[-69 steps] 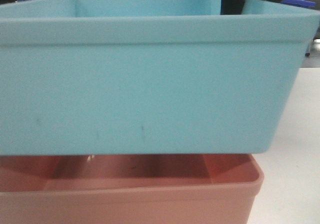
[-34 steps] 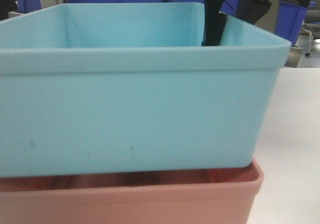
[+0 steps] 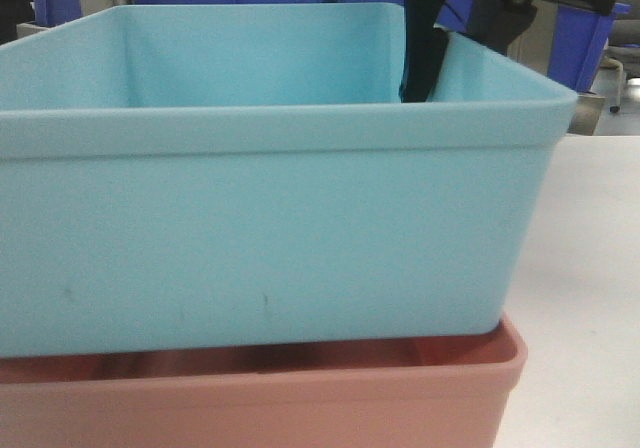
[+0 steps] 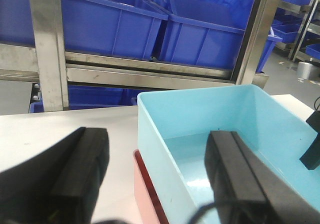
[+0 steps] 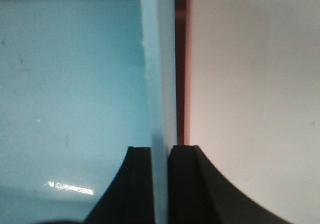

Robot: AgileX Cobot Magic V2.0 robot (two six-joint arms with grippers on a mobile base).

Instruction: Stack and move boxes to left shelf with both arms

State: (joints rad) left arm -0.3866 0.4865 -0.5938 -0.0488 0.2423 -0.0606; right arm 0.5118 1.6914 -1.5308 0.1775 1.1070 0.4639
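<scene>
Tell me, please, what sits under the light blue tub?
The pink tub; the blue tub is held over it. Its rim and front wall show; its floor is covered.

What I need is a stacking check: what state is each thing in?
pink box, upright on the table.
blue box, held over the pink box.
right end effector, shut on the blue box's wall.
left end effector, open, clear of the blue box.

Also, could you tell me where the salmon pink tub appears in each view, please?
Front-facing: the pink tub fills the bottom edge, under the light blue tub.
Left wrist: a sliver at lower centre, beside the blue wall.
Right wrist: a thin vertical strip right of centre.
Shared landmark: the light blue tub.
</scene>
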